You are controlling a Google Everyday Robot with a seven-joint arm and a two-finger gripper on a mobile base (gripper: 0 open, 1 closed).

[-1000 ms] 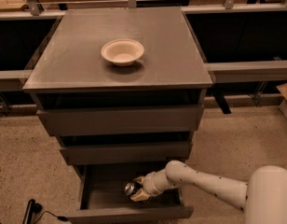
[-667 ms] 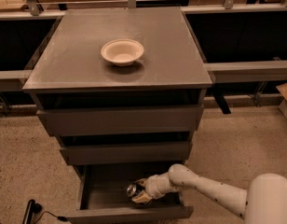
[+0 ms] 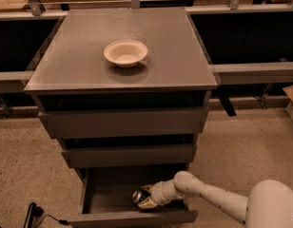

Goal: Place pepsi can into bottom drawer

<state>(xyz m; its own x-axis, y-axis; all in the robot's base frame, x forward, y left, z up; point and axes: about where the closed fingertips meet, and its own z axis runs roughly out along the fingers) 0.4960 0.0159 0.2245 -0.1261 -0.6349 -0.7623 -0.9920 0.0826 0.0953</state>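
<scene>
The bottom drawer (image 3: 113, 216) of the dark cabinet is pulled open, lowest of three. My white arm reaches in from the lower right, and the gripper (image 3: 145, 198) is down inside the drawer near its right half. The gripper is shut on the pepsi can (image 3: 138, 196), a small dark can held on its side with a silver end facing left. The can is low in the drawer; I cannot tell whether it touches the floor of the drawer.
A cream bowl (image 3: 126, 52) stands on the cabinet top (image 3: 175, 56). The two upper drawers (image 3: 122, 122) are slightly out. A black cable (image 3: 34, 213) lies on the speckled floor at the lower left. Dark shelving runs behind the cabinet.
The gripper with the can has moved slightly right and deeper into the bottom drawer. The arm's elbow has lowered. The bowl has not moved.
</scene>
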